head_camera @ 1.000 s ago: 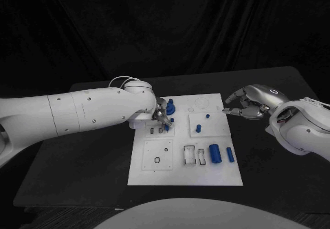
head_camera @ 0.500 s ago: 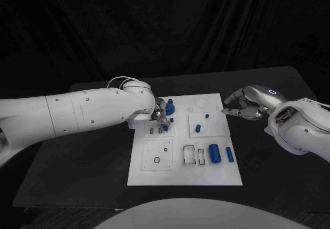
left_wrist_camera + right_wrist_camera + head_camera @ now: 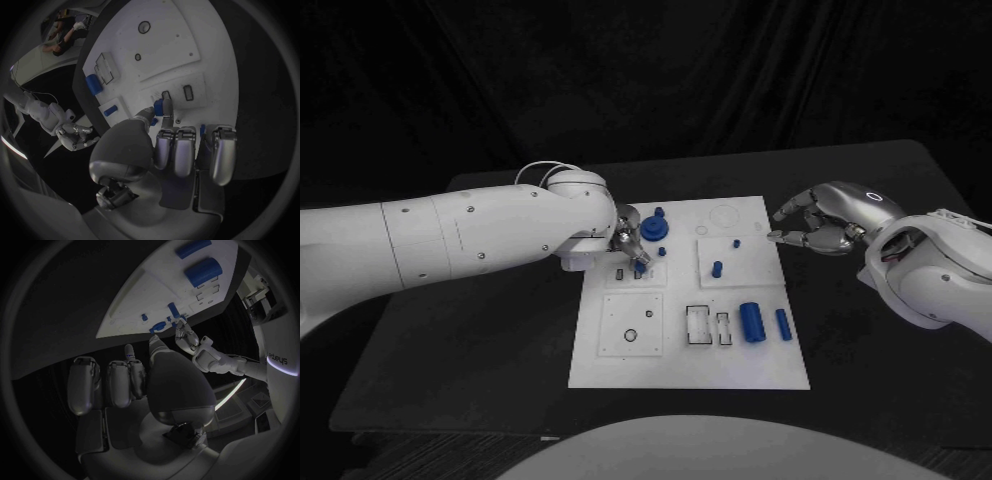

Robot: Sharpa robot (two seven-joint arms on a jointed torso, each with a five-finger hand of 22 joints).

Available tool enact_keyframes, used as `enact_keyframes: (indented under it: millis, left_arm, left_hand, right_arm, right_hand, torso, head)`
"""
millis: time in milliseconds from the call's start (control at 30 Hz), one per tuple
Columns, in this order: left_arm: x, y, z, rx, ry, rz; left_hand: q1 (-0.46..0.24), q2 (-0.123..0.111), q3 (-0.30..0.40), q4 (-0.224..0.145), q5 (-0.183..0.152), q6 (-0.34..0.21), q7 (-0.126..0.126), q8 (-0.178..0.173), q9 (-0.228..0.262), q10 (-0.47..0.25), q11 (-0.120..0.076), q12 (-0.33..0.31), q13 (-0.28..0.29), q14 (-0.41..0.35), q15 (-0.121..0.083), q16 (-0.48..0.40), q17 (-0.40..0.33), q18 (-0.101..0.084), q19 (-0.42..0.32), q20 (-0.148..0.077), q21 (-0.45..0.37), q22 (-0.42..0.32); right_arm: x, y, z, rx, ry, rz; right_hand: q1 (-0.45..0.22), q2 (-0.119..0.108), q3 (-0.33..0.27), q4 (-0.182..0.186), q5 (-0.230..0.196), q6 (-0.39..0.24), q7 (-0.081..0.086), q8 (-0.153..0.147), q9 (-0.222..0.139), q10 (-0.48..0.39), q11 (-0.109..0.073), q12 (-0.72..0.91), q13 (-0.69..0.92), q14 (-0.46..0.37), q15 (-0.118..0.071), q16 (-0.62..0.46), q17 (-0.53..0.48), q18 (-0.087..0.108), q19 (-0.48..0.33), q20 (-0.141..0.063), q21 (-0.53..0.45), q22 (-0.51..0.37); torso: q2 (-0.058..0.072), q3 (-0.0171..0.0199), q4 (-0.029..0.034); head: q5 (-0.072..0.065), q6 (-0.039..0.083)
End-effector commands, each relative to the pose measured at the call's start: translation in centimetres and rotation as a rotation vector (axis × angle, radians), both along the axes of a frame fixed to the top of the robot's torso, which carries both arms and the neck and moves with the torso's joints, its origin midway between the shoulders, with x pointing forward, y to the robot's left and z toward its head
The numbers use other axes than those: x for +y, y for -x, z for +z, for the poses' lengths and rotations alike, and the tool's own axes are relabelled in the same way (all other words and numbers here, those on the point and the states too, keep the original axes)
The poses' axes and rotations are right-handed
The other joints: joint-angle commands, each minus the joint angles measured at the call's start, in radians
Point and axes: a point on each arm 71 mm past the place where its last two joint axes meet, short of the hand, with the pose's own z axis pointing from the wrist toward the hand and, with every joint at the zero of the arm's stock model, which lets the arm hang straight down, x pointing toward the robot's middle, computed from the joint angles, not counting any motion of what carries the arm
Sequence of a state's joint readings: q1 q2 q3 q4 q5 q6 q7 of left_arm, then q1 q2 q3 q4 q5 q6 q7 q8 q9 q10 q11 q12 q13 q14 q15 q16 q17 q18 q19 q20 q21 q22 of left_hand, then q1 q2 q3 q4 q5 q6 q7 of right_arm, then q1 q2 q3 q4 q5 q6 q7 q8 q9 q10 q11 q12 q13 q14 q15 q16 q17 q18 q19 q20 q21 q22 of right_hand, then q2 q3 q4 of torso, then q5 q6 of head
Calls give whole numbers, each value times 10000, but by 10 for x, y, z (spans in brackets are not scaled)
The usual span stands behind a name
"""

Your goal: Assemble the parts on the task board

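1. The task board (image 3: 687, 330) is a white plate that lies flat in the middle of the black counter (image 3: 473, 340).
2. Near the front of the board, a fat blue part (image 3: 751, 321) and a thin blue part (image 3: 783, 324) lie side by side, next to two black-edged slots.
3. In the middle, a small blue peg (image 3: 715, 268) stands in a raised white square.
4. The left robot hand (image 3: 629, 246) is over the far left part of the board. It pinches a small blue part (image 3: 159, 106) between thumb and finger, right by two small slots.
5. Since a second ago, this hand has slid a little toward the board's left edge, and two blue parts (image 3: 658, 225) at the far end now show beside it.
6. The right robot hand (image 3: 816, 222) hangs just off the board's far right edge with fingers curled, holding nothing. It has hardly moved.
7. The word "sharpa" (image 3: 274, 355) can be read on a white arm in the right wrist view.
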State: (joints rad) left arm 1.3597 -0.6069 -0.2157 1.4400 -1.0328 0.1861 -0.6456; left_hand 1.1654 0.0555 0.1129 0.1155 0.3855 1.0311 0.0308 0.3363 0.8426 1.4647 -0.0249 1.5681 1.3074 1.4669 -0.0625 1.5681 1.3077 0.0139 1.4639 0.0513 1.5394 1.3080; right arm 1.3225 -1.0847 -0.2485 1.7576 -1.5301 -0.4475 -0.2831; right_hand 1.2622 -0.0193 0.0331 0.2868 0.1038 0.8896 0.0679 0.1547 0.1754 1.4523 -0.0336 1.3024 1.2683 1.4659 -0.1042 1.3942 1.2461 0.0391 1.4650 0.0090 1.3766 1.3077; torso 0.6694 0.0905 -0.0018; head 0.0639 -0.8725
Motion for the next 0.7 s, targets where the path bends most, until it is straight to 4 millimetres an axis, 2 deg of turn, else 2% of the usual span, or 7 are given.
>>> enact_keyframes:
  millis: [33, 133, 333, 700]
  left_arm:
    - [2, 1, 0, -91, 58, 123]
    - [5, 1, 0, -94, 36, 189]
    - [8, 1, 0, -72, -54, 285]
    - [15, 3, 1, -197, -101, 647]
  left_hand:
    - [-46, -93, 58, -19, 54, 63, -31, -64, 19, 1061, -66, 27, 2634, 1039, -70, 27, 2631, 28, 508, -58, -39, 2216]
    - [-72, -115, 113, -22, 73, 75, -34, -75, 37, 1061, -70, 27, 2634, 1039, -74, 27, 2631, 29, 505, -62, -43, 2214]
    - [-160, -160, 229, -5, 88, 86, -30, -119, 67, 1061, -72, 27, 2634, 1039, -81, 27, 2631, 31, 503, -69, -49, 2212]
    - [-328, -206, 482, 32, 133, 125, -27, -230, 88, 1061, -74, 27, 2634, 1039, -88, 27, 2631, 30, 509, -78, -54, 2216]
  right_arm:
    - [-1, 1, -1, -28, -43, 12]
    - [-1, 1, -1, -17, -40, 6]
    - [-1, 1, -1, 6, -22, 0]
    - [0, 1, -2, 21, -29, 49]
  right_hand:
    - [-1, 69, -54, -28, 68, 68, -15, 14, 11, -63, 1, -67, -54, 522, 93, -11, -16, 57, 292, 85, -33, 2039]
    - [-1, 69, -54, -28, 68, 68, -15, 14, 11, -63, 1, -67, -54, 522, 93, -11, -16, 57, 292, 85, -33, 2039]
    - [18, 82, -49, -34, 81, 75, -10, 11, 11, -74, 4, -90, -80, 519, 95, -20, -33, 59, 289, 86, -40, 2037]
    - [34, 89, -47, -39, 89, 79, -7, 9, 11, -71, 7, -86, -75, 518, 97, -20, -34, 59, 288, 88, -45, 2036]
  torso:
    - [3, 0, -4]
    - [-1, 1, 9]
    - [4, -2, -7]
    - [4, -2, -7]
  head:
    - [26, -2]
    - [23, -2]
    - [89, -2]
    - [115, -2]
